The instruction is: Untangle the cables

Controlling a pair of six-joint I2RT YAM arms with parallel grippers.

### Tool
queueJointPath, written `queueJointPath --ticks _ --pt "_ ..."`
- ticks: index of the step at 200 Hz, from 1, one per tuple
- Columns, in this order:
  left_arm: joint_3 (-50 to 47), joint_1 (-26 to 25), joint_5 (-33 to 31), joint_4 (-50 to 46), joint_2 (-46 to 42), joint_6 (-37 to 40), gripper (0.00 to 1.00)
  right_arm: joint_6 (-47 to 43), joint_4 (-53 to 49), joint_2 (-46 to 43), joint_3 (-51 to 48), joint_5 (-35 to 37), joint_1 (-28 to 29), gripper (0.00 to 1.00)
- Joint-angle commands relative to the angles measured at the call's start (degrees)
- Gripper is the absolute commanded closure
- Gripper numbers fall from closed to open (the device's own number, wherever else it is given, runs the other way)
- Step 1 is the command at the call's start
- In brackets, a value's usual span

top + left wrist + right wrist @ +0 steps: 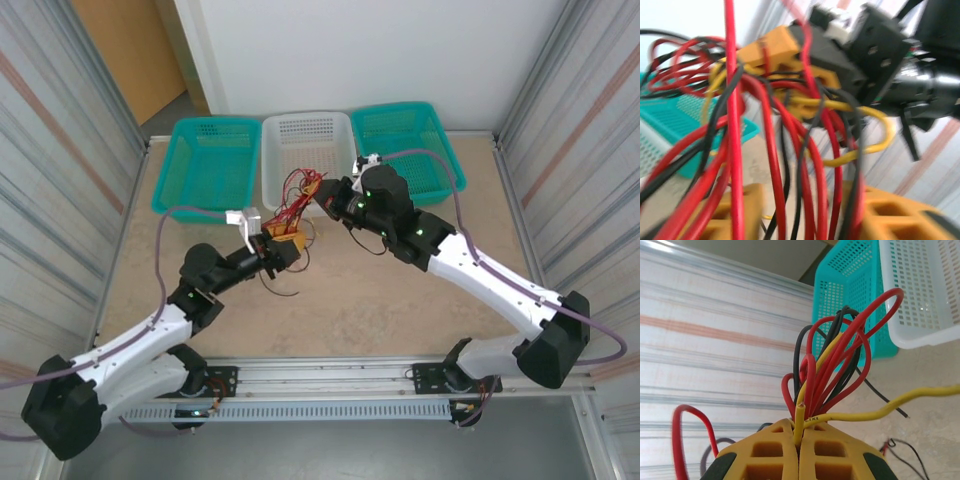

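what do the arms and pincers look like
Left arm and right arm: white links, black joints, a lavender-grey hose along each. Left pincer and right pincer: orange-yellow fingers with square recesses, black at the base.

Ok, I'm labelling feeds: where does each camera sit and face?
Top external: above, behind the bases, looking down on the table; left arm, right arm show.
Left wrist: behind the left hand, facing the cables; yellow fingers show.
Right wrist: behind the right hand, facing the teal basket; its fingers pinch a yellow cable.
Wrist views share cables.
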Motion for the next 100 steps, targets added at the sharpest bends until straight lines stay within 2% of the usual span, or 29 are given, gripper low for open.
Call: queueJointPath --ticks 1,10,28,53,100 --pt "2.3 0.5 -7.2 -12.7 -3.3 4.9 0.26 -6.7 -3.6 -2.5 4.0 3.8 1.5 1.00" --pt "3.4 0.5 -8.9 -17.1 -4.6 6.6 0.08 -8.0 -5.4 -2.5 5.0 5.3 2.0 1.00" --pt "6.4 0.4 -10.8 -25.5 -6.4 11.2 0.02 -10.0 -8.6 -2.5 6.8 8.2 2.8 1.00" --pt "12.0 -0.3 -14.1 -34.3 -7.1 16.0 0.01 -11.6 -11.6 -2.0 8.8 11.8 4.5 1.00" --pt "20.9 -6.3 -14.2 -33.7 0.7 20.5 0.01 -13.4 -15.3 0.7 12.8 17.4 8.0 1.00"
